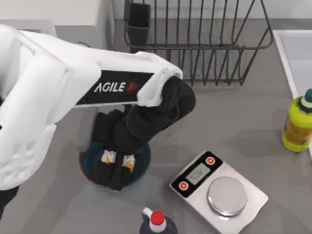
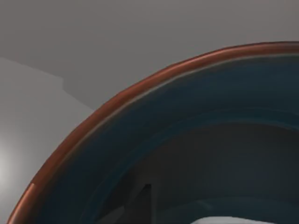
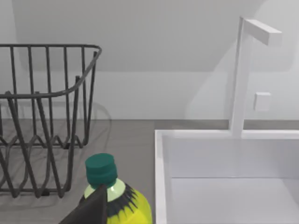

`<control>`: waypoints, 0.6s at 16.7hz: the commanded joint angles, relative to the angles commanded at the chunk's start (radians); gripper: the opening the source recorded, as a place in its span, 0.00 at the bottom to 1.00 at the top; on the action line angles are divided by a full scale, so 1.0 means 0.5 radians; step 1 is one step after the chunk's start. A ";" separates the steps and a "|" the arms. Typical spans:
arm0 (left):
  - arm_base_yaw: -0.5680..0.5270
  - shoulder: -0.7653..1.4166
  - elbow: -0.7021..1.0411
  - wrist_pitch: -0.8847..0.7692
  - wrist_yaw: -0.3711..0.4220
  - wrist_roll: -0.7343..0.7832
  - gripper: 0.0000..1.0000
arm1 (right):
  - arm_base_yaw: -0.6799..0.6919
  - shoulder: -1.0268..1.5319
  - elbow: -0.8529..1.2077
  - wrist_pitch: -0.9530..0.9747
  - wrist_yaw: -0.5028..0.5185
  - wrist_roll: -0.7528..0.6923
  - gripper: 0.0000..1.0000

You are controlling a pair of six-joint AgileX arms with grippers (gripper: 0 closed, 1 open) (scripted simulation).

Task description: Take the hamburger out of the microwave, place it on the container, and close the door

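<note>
Blue container [image 1: 141,165], reddish-brown rim; black wire rack [image 1: 204,44]; yellow-green bottle [image 1: 297,124], teal cap.

Container [image 1: 87,168] left of scale [image 1: 219,187]; dish rack [image 1: 204,39] behind; bottle [image 1: 297,122] far right.

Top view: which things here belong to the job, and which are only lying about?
Job: left gripper, hamburger, container.
Lying about: dish rack, scale, yellow bottle, red-capped bottle, sink.
</note>
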 joint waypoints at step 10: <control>-0.005 -0.010 -0.002 -0.005 -0.003 -0.004 1.00 | 0.000 0.000 0.000 0.000 0.000 0.000 1.00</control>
